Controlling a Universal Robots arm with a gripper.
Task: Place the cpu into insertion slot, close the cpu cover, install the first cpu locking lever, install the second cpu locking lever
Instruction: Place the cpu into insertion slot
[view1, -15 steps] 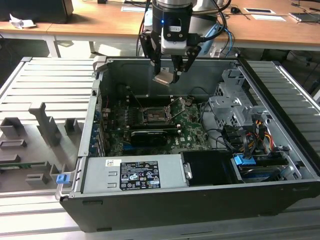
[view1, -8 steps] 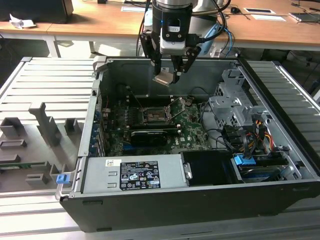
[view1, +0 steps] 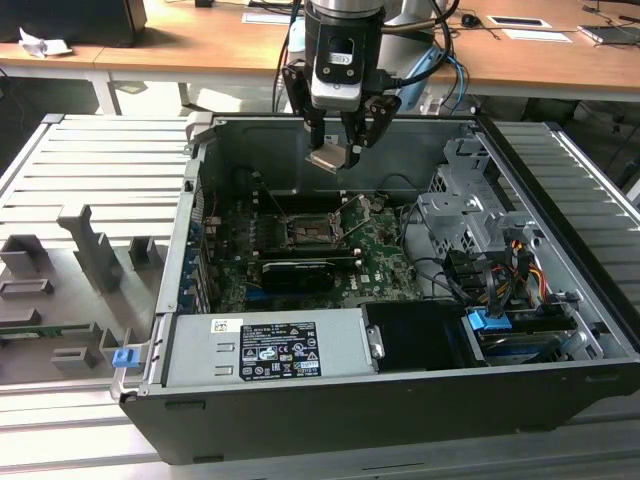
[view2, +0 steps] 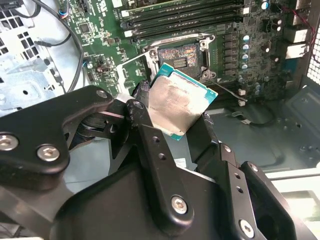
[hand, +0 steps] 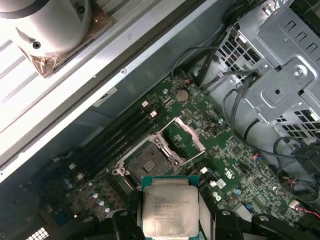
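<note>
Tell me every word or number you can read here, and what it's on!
No text here is readable.
White label on the power supply box: print too small.
Top of the cpu, held by the gripper: faint lines, too blurred.
Motherboard: tiny white markings, too small.

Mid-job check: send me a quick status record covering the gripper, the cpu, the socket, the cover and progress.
gripper: shut on the cpu, above the open computer case
cpu: gripped at opposite edges, metal top towards both wrist cameras, clear of the motherboard
insertion slot: empty, contacts exposed
cpu cover: swung open, standing up beside the slot
progress: cpu not yet placed; cover not closed
</note>
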